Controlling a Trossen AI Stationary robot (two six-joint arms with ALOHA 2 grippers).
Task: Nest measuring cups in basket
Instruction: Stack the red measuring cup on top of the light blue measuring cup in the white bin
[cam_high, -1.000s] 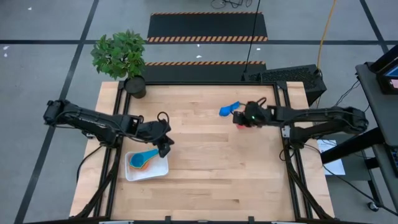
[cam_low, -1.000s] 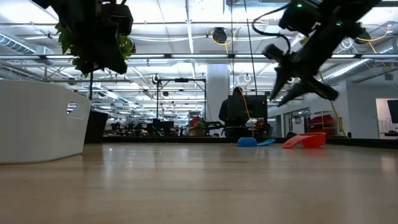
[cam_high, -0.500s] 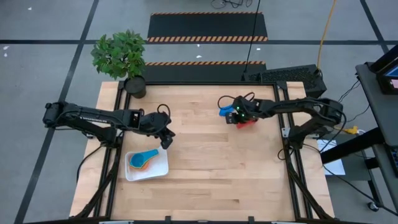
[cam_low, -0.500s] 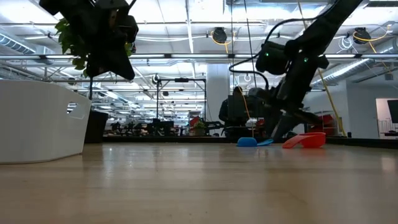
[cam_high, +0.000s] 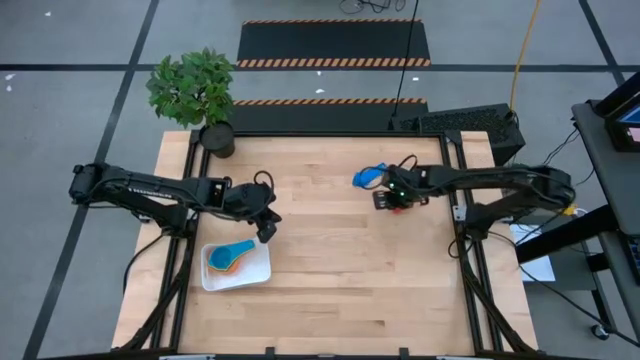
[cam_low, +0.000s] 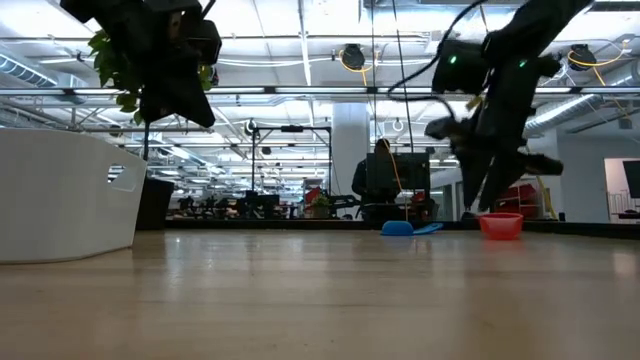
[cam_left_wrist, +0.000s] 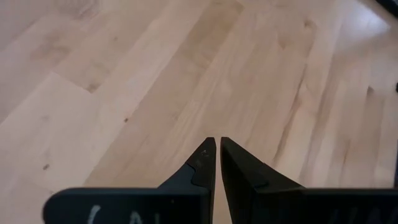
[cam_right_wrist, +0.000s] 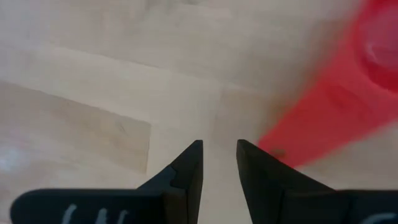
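The white basket lies near the table's left front and holds a light blue cup nested over an orange one. My left gripper hangs shut and empty just past the basket's far right corner, over bare wood. A red measuring cup stands on its bottom on the table at the right. My right gripper points steeply down beside it, slightly open, with nothing between its fingers. A blue cup lies on the table just beyond. My right gripper stands next to the free end of the red cup's handle, which lies beside one finger. I cannot tell whether that finger touches it. Nothing sits between the two fingers.
A potted plant stands at the table's far left corner. Wide bare wood lies between the two arms and along the near edge. The basket's white wall fills the left of the low view.
My right gripper has swung first toward the far left over the blue cup, then back and down beside the red cup, tipping more steeply downward. In the low view the red cup has changed from a long wedge to a short upright bowl: it has turned about on the table.
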